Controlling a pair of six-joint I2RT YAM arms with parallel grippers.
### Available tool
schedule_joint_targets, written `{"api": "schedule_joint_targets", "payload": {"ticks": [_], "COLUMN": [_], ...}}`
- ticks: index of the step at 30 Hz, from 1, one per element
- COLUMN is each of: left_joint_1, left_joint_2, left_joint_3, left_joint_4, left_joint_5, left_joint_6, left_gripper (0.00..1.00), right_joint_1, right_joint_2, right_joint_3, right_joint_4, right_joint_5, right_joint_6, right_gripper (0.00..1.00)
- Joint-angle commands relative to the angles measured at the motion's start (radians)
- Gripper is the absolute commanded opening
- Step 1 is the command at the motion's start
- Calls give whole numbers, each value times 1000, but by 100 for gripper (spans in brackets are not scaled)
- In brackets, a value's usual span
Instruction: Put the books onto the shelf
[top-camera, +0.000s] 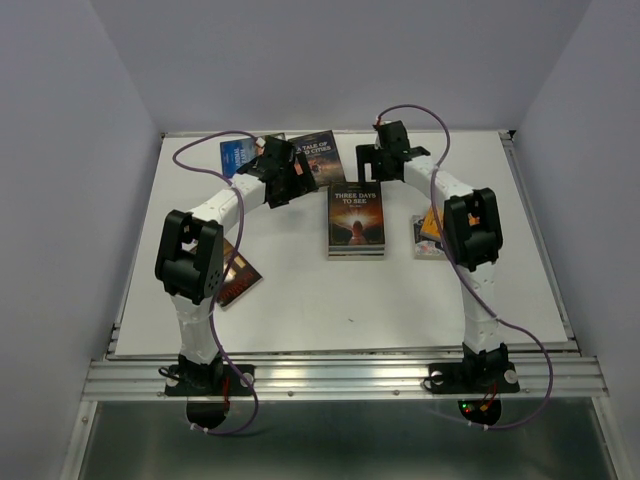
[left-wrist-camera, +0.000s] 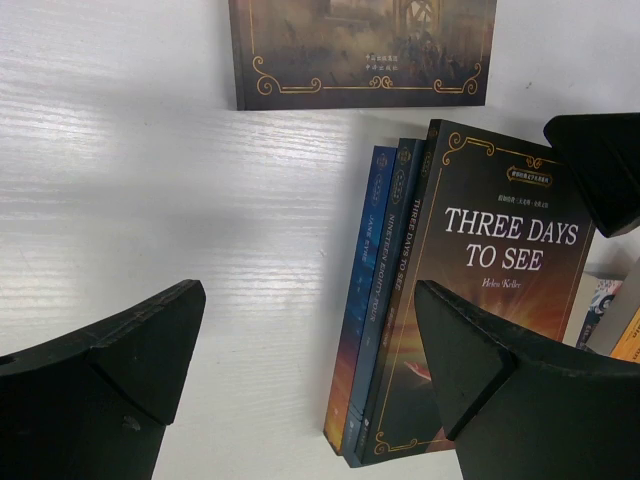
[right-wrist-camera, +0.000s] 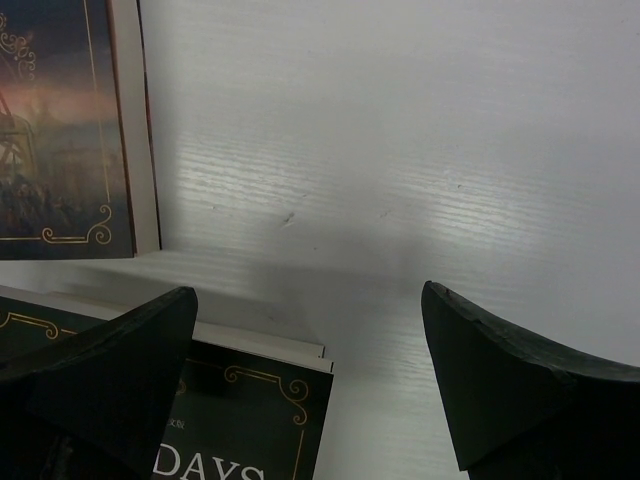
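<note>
On the white bench (top-camera: 300, 310), at its middle, lies a stack of three books (top-camera: 356, 222), its dark top cover reading "Three Days to See". The left wrist view shows two blue spines beneath it, one reading "Nineteen Eighty-Four". Toward the far edge a blue book (top-camera: 238, 153) and a dark book (top-camera: 320, 155) lie flat side by side, partly covered by the left arm (top-camera: 215, 210). A brown book (top-camera: 240, 280) lies near the bench's left edge, half under that arm's elbow. An orange book (top-camera: 428, 228) shows from behind the right arm (top-camera: 470, 235).

The left gripper (left-wrist-camera: 310, 300) hangs released over bare bench just left of the stack, its jaws wide apart and touching nothing. The right gripper (right-wrist-camera: 308, 292) is likewise spread wide above bare bench, just beyond the stack's far right corner, and grasps nothing.
</note>
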Motion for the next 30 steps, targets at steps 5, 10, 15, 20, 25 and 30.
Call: {"api": "schedule_joint_targets", "payload": {"ticks": [5,10,15,20,25,30], "left_joint_1": [36,73,125,151,165,180], "left_joint_2": [-76,-112,-158,-178,-184,-209], "left_joint_3": [-5,-36,-78,-92,-102,-131], "left_joint_4": [0,5,3,3,-6,-14], "left_joint_5": [-11,-11,-16,-13,-16,-30], "left_joint_6": [14,18,26,40,49,48], "left_gripper": [99,99,99,99,99,99], "right_joint_1": [19,19,19,38,105,131], "right_joint_2": [23,135,229,348,435,487], "right_joint_3": [153,338,355,454,526,522], "right_joint_4": [-13,65,263,374,401,418], "right_joint_5": [6,-45,-158,-224,-197,-180], "right_joint_6": [0,66,113,118,58,30], "right_gripper": [100,100,100,100,88,78]}}
